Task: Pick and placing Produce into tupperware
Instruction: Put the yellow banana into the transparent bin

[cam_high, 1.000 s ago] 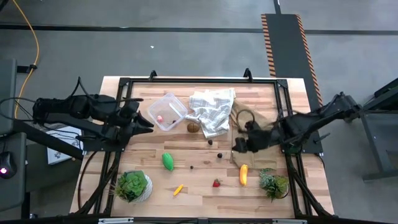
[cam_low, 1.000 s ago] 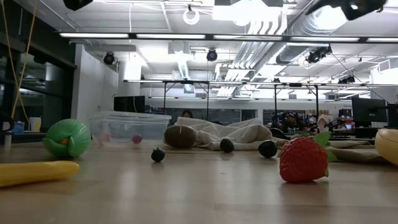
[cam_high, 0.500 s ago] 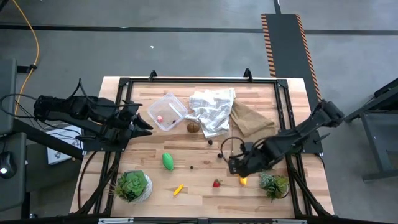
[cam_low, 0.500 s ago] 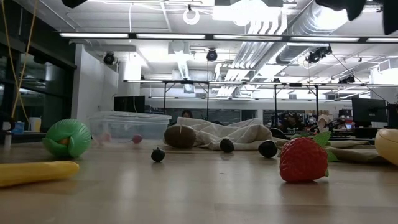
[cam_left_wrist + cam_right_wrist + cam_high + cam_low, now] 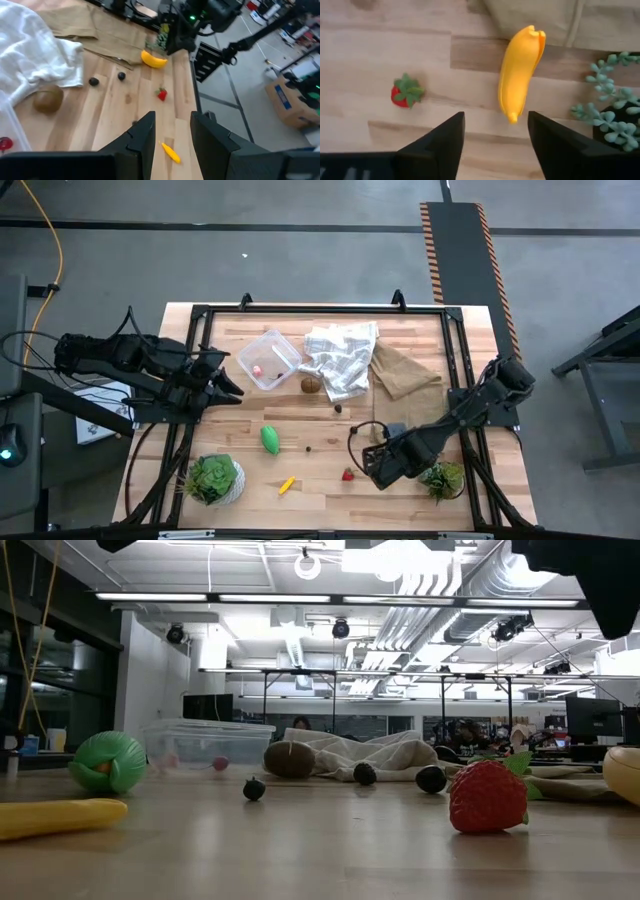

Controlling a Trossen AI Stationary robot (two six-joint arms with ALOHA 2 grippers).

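Left pincer (image 5: 232, 384) hangs over the desk's (image 5: 320, 485) left edge, just left of the tupperware (image 5: 268, 359); fingers (image 5: 141, 140) parted by a narrow gap, nothing between them.

Tupperware sits at back left of the desk, upright, with a small red-pink piece (image 5: 257, 370) inside; can't tell what it is.

Plant (image 5: 213, 478) in a white pot at the front-left corner. Green oval (image 5: 270, 439) lies between that plant and the tupperware, clear of both. Small yellow piece (image 5: 287, 485) near the front edge, right of the plant.

Kiwi (image 5: 311, 385) rests just right of the tupperware, against the edge of the white cloth (image 5: 340, 358). Brown cloth (image 5: 403, 370) lies right of the white one. Dark berries: one (image 5: 339, 407) just in front of the white cloth, one (image 5: 308, 448) right of the green oval, one (image 5: 353, 431) farther right.

Strawberry (image 5: 348, 474) near the front edge, centre-right.

Right pincer (image 5: 378, 470) is over the front right of the desk, just right of the strawberry, jaws wide apart and empty. In its wrist view the banana (image 5: 521, 69) lies flat on the desk straight ahead of the fingers (image 5: 436, 145), untouched, one end on the brown cloth.

Second plant (image 5: 443, 478) sits at the front-right corner, just beside the banana.
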